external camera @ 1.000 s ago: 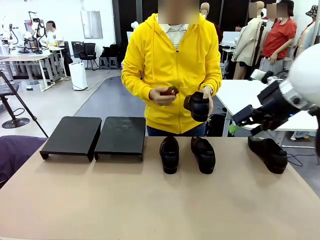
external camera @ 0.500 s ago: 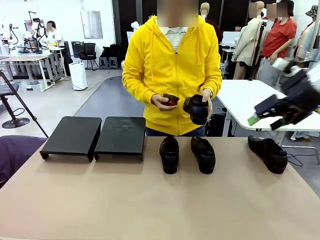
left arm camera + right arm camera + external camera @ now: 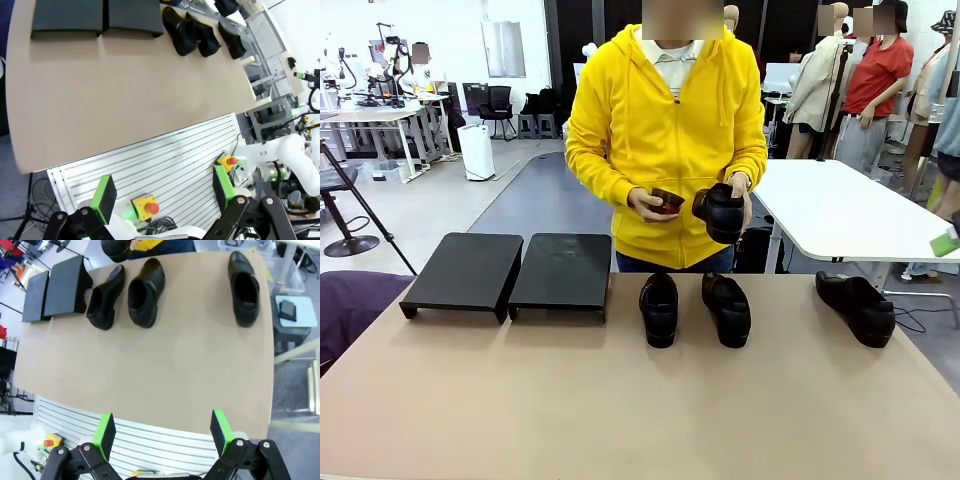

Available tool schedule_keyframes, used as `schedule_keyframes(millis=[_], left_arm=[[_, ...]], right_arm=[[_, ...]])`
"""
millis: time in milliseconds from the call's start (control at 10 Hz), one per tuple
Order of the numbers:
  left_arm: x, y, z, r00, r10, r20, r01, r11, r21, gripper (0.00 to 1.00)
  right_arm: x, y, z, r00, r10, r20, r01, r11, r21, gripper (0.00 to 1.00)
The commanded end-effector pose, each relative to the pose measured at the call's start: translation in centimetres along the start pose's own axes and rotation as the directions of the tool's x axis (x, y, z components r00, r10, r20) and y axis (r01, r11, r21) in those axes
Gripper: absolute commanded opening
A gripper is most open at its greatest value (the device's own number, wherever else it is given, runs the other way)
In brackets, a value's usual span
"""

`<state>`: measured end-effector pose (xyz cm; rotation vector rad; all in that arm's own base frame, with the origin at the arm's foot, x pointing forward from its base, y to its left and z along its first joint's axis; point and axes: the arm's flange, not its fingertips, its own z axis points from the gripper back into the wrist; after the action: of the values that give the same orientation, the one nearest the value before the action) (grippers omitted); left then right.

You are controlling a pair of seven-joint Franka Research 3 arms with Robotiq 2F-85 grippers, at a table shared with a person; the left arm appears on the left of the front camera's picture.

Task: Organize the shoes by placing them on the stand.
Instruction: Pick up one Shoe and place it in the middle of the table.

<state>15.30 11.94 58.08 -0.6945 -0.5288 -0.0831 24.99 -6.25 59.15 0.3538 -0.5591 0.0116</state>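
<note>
Showing the shoes before any has reached the stand [image 3: 463,270], whose two black platforms sit side by side, bare, at the far left of the surface [image 3: 620,410]. A pair of shoes [image 3: 659,308] lies close together at the middle, just right of the stand, a lone shoe [image 3: 857,307] lies well apart at the far right, and a fourth shoe [image 3: 720,212] is held above the far edge in one hand [image 3: 740,195] of the person. The left tool [image 3: 164,195] and the right tool [image 3: 162,432] both hang high over the near side, each with its pads spread and nothing between them. The step in hand is judged to be the right tool drawing back from the shoes, with the left tool still. The pair suits the left tool, being nearest the stand, and the lone shoe suits the right tool. A sound grasp would descend vertically with the pads either side of the shoe's body at mid-length, since glossy leather may slip under a pinch at the toe. Because the two middle shoes lie so close, the pad that goes between them risks nudging the neighbour. On the sloped platform the sole should be seated flat before release, so the shoe does not slide. The held shoe is best left until the person sets it down or offers it.
</note>
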Motion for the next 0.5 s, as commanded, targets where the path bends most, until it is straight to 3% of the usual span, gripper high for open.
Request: schedule_keyframes(millis=[0, 200, 400], left_arm=[[0.0, 0.0, 0.0, 1.0, -0.015, 0.001, 0.015, 1.0, -0.016, 1.0], [0.0, 0.0, 0.0, 1.0, -0.015, 0.001, 0.015, 1.0, -0.016, 1.0], [0.0, 0.0, 0.0, 1.0, -0.015, 0.001, 0.015, 1.0, -0.016, 1.0]], right_arm=[[-0.4, 0.2, -1.6, 1.0, -0.005, -0.015, 0.005, 1.0, 0.001, 1.0], [1.5, 0.5, -3.1, 0.993, 0.068, -0.095, -0.063, 0.996, 0.06, 1.0], [1.8, -2.0, 1.8, 0.988, 0.076, -0.134, -0.067, 0.995, 0.067, 1.0]])
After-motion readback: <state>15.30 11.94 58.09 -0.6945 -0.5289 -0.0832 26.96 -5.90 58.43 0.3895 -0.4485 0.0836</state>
